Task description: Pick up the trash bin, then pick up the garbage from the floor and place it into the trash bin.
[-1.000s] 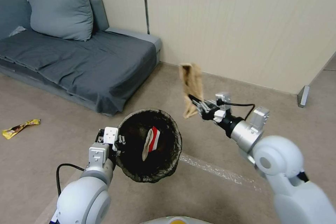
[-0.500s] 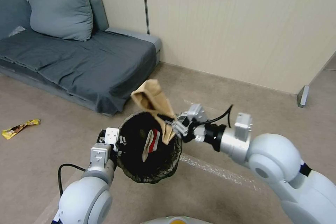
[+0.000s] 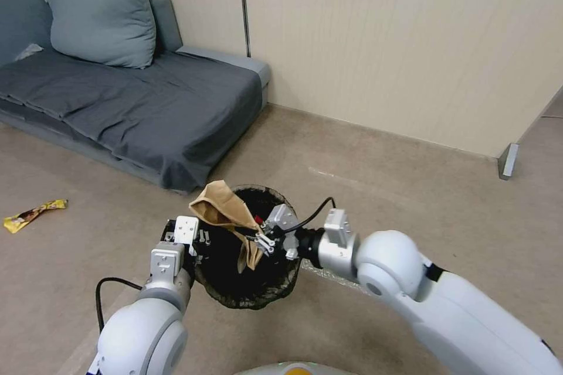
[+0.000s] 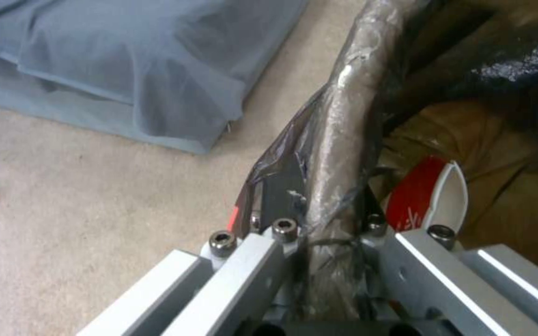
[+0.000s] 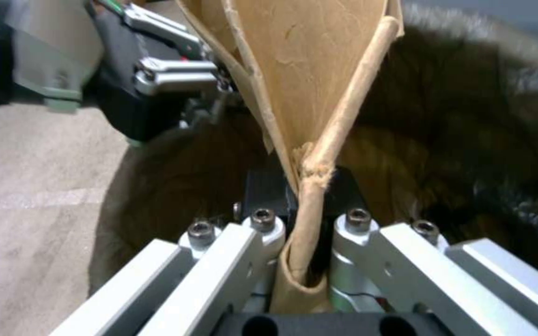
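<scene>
Two grippers at the trash bin

Left gripper jaws pinch its crinkled, bag-lined rim; right gripper jaws clamp the creased brown paper bag over its round mouth.

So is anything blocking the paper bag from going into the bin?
Nothing visible. The right end effector holds the brown paper bag right over the trash bin, whose open mouth the left end effector holds up by the rim.
</scene>
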